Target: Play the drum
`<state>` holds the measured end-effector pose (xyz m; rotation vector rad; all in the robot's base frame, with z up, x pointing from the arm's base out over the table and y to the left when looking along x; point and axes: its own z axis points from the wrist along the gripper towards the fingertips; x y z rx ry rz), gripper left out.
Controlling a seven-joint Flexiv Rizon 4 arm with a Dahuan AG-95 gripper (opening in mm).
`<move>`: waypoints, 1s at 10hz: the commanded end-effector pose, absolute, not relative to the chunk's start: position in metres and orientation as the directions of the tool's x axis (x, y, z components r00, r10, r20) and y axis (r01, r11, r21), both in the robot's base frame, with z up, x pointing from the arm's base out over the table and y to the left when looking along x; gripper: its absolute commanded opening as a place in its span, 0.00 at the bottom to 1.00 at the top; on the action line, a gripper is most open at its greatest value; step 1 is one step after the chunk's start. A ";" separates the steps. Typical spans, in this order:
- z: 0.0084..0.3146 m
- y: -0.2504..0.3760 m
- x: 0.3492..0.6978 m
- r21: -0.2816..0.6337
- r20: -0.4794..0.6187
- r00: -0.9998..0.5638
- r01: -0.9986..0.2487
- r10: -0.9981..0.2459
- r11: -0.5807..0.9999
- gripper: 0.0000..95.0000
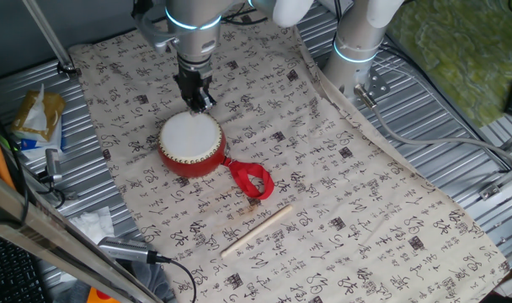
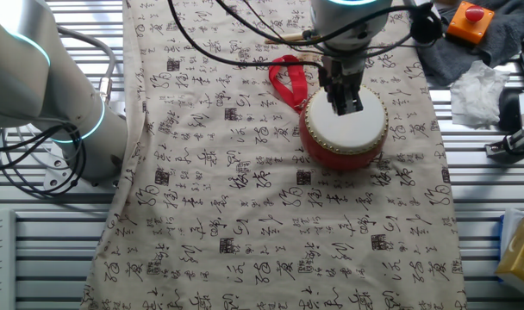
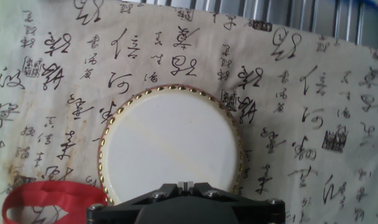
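The small round red drum with white skin and gold studs (image 1: 190, 145) sits mid-counter on the calligraphy-printed cloth (image 1: 340, 194), the clenched black hand (image 1: 197, 101) poised over its far edge, a thin wooden stick (image 1: 256, 230) lying nearer.

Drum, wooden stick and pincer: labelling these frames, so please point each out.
drum (image 1: 189, 137): one fixed view, white skin.
wooden stick (image 1: 257, 230): one fixed view, mid-shaft.
pincer (image 2: 346, 105): other fixed view, between fingertips.
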<state>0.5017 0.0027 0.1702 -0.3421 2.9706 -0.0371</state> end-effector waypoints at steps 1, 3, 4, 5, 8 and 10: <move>0.171 0.004 0.501 -0.038 -0.139 -0.947 -0.286 -0.289 0.957 0.00; 0.171 0.004 0.501 -0.039 -0.130 -0.933 -0.333 -0.335 0.942 0.00; 0.171 0.004 0.501 -0.041 -0.126 -0.928 -0.347 -0.350 0.937 0.00; 0.171 0.004 0.501 -0.042 -0.126 -0.922 -0.363 -0.366 0.931 0.00; 0.171 0.004 0.501 -0.044 -0.125 -0.900 -0.415 -0.417 0.909 0.00; 0.171 0.004 0.501 -0.041 -0.119 -0.897 -0.423 -0.425 0.905 0.00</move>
